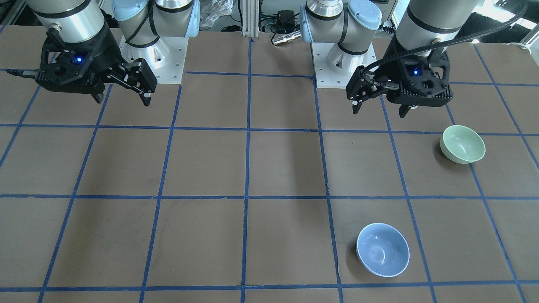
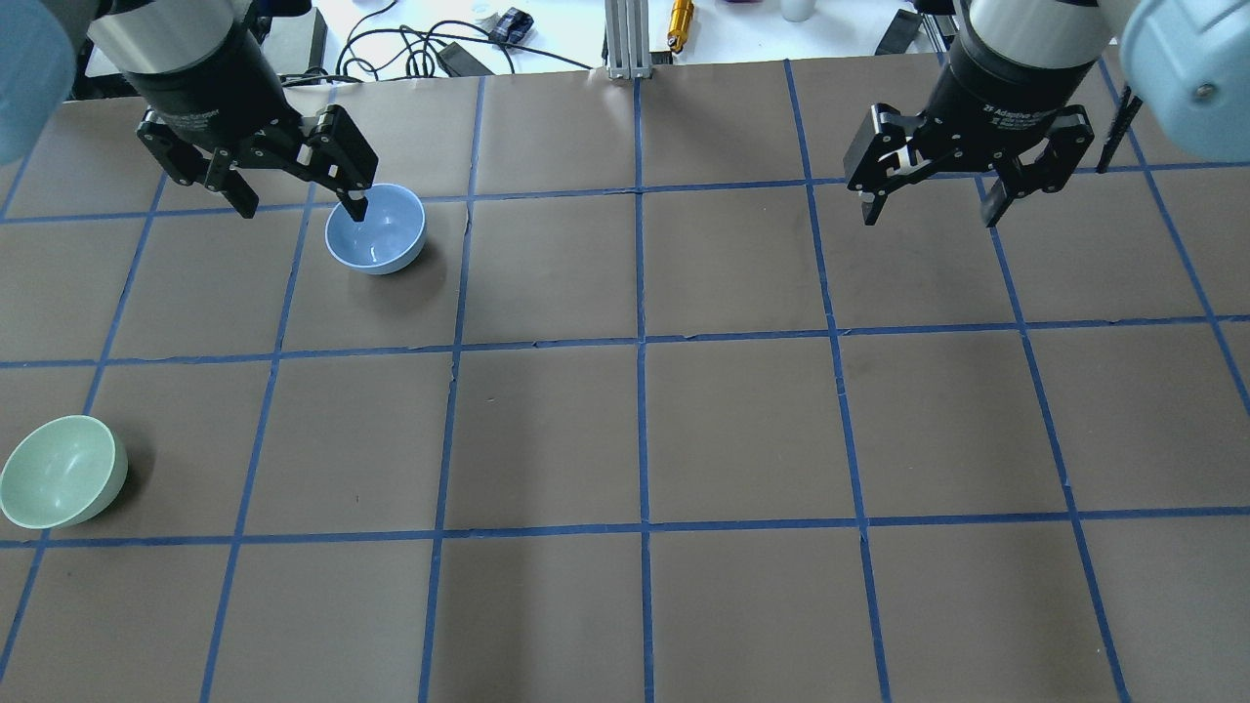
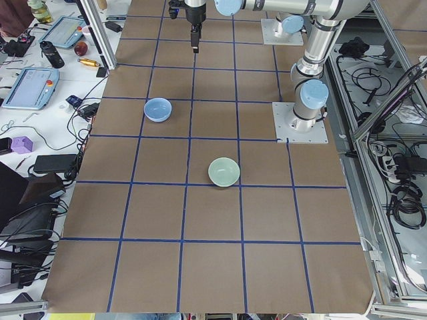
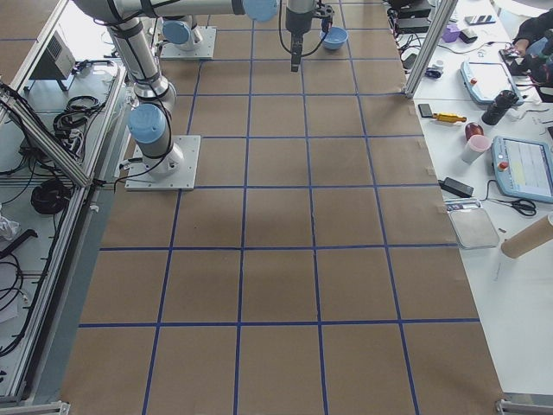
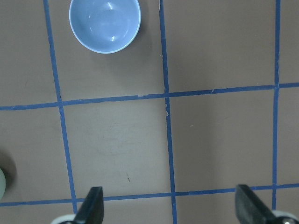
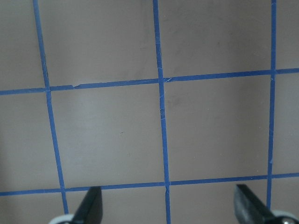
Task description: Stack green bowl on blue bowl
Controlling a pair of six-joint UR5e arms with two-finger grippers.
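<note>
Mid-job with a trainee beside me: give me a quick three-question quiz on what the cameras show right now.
1. True or false: the green bowl already sits inside the blue bowl.
2. Which bowl shows more fully in the left wrist view? A. green B. blue
3. Fill in: the left end effector and the right end effector are both ____ (open/shut).

Key: 1 false; 2 B; 3 open.
</note>
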